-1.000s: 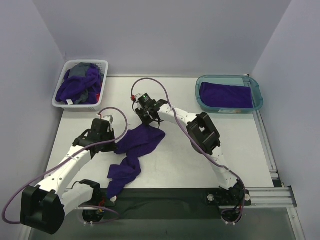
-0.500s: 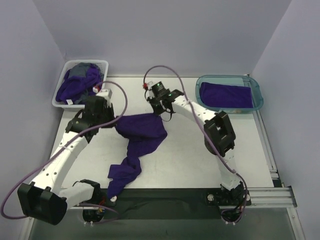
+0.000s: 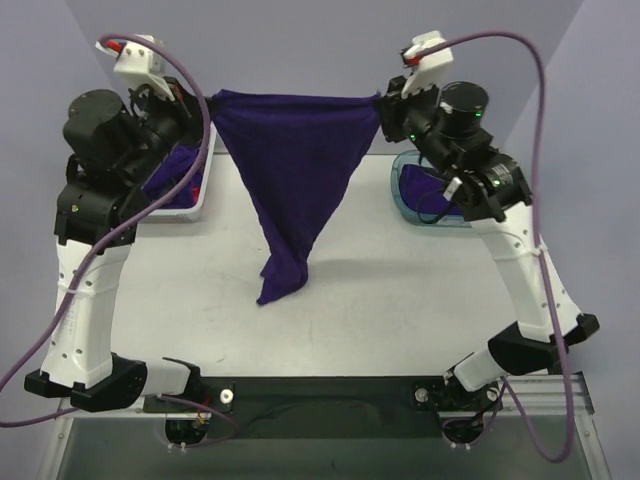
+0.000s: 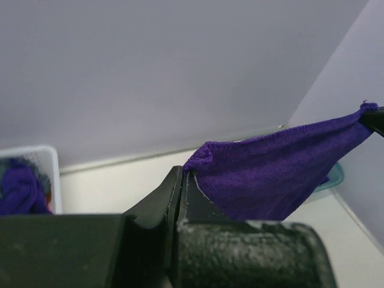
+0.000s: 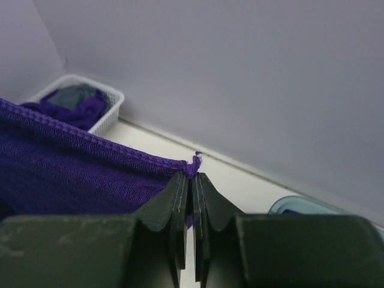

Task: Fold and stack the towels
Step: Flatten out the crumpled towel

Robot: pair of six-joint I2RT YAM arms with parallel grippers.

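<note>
Towel (image 3: 295,165) stretched between left tool (image 3: 208,100), right tool (image 3: 383,103), corners pinched

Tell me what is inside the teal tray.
A purple towel lies in the teal tray; the right arm covers most of the tray, so anything else inside is hidden.

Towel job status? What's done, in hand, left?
Done: one folded towel lies in the teal tray. In hand: left claw and right claw each pinch a corner of the hanging towel, spread between them, unfolded. Left: folding and stacking it, plus the heaped towels in the white basket.
</note>
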